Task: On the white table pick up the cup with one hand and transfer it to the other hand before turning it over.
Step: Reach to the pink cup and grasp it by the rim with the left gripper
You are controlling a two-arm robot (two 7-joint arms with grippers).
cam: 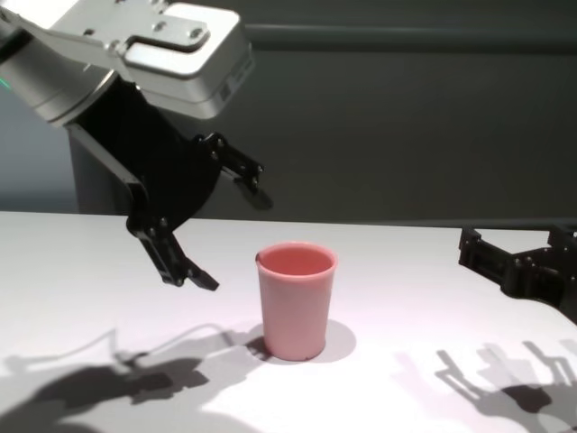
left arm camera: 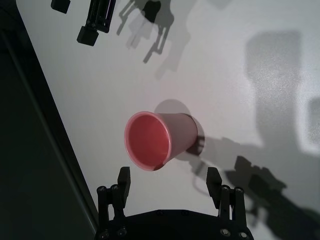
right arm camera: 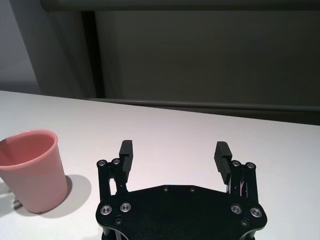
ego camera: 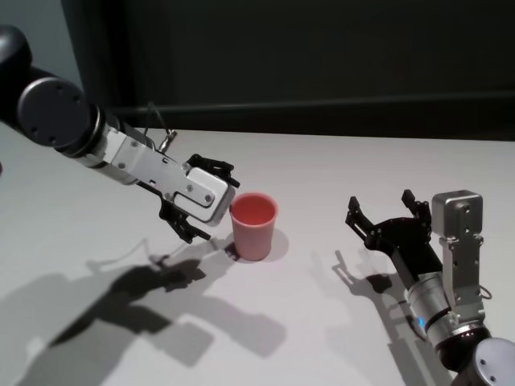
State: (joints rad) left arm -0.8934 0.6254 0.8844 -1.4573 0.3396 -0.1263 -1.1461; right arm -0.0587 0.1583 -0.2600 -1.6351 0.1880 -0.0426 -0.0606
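Note:
The pink cup (ego camera: 254, 227) stands upright, mouth up, near the middle of the white table (ego camera: 322, 169). My left gripper (ego camera: 217, 207) hangs just left of the cup and a little above the tabletop. It is open, its jaws face the cup's wall and nothing is between them. In the left wrist view the cup (left arm camera: 155, 140) lies just beyond the spread fingertips, not touching them. My right gripper (ego camera: 381, 203) rests low over the table to the cup's right, open and empty. The right wrist view shows the cup (right arm camera: 32, 170) off to one side of it.
A dark wall runs behind the table's far edge (ego camera: 322, 135). Shadows of both arms fall on the near part of the tabletop. A wide gap of bare white surface (cam: 406, 316) separates the cup from the right gripper (cam: 518, 239).

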